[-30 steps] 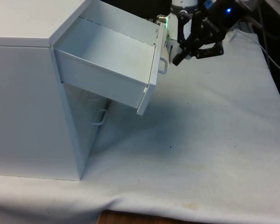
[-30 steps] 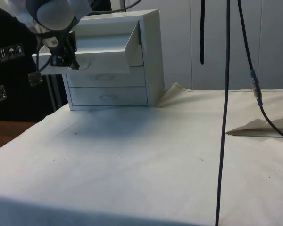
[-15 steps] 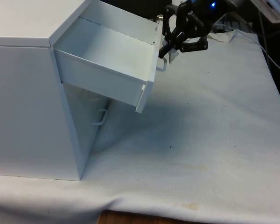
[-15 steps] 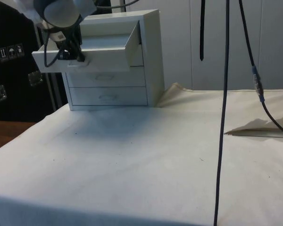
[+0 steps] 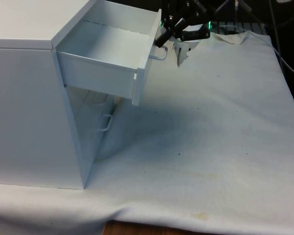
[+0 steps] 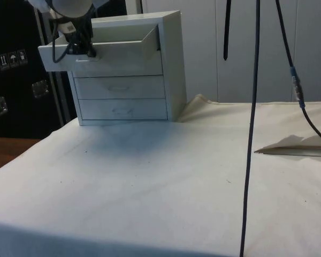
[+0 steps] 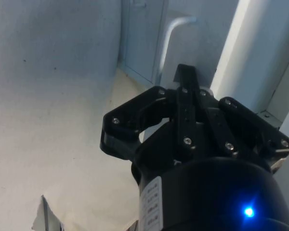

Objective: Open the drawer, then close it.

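Observation:
A white chest of drawers stands at the front view's left, and its top drawer is pulled partway out. My black gripper is shut and its tips rest against the drawer's front panel, just above the wire handle. In the side view the drawer sticks out from the chest, with the gripper at its front. In the wrist view the fingers lie together against a white panel, with a handle beyond them.
The two lower drawers are shut; one handle shows under the open drawer. Black cables hang in the side view. The cloth lies open at the front view's right.
The gripper has moved toward the front view's left, onto the drawer front. The drawer has slid part of the way back into the chest.

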You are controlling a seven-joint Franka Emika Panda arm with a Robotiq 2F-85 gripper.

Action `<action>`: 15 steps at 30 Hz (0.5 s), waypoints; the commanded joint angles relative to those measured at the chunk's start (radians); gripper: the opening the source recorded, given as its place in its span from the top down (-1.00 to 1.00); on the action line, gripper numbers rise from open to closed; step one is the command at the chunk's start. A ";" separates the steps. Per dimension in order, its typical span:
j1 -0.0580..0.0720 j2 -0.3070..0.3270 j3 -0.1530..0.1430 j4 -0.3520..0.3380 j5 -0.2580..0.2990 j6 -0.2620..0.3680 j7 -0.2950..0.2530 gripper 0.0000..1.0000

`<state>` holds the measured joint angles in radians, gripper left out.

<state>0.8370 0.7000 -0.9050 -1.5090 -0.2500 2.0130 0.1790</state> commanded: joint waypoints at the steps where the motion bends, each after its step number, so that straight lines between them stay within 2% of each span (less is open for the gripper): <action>1: 0.000 -0.001 -0.002 -0.001 -0.001 0.000 -0.004 1.00; 2: 0.000 -0.001 -0.002 -0.001 -0.001 0.000 -0.004 1.00; 3: -0.002 -0.014 -0.021 -0.022 -0.014 0.028 -0.030 1.00; 4: -0.004 -0.006 -0.020 -0.011 -0.002 0.007 -0.029 1.00; 9: -0.004 -0.006 -0.020 -0.011 -0.002 0.007 -0.029 1.00; 10: -0.006 -0.023 -0.046 -0.032 -0.012 0.038 -0.061 1.00; 11: -0.008 -0.012 -0.040 -0.016 -0.002 0.011 -0.053 1.00; 15: -0.008 -0.012 -0.040 -0.016 -0.002 0.011 -0.053 1.00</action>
<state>0.8300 0.6890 -0.9420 -1.5240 -0.2520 2.0240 0.1300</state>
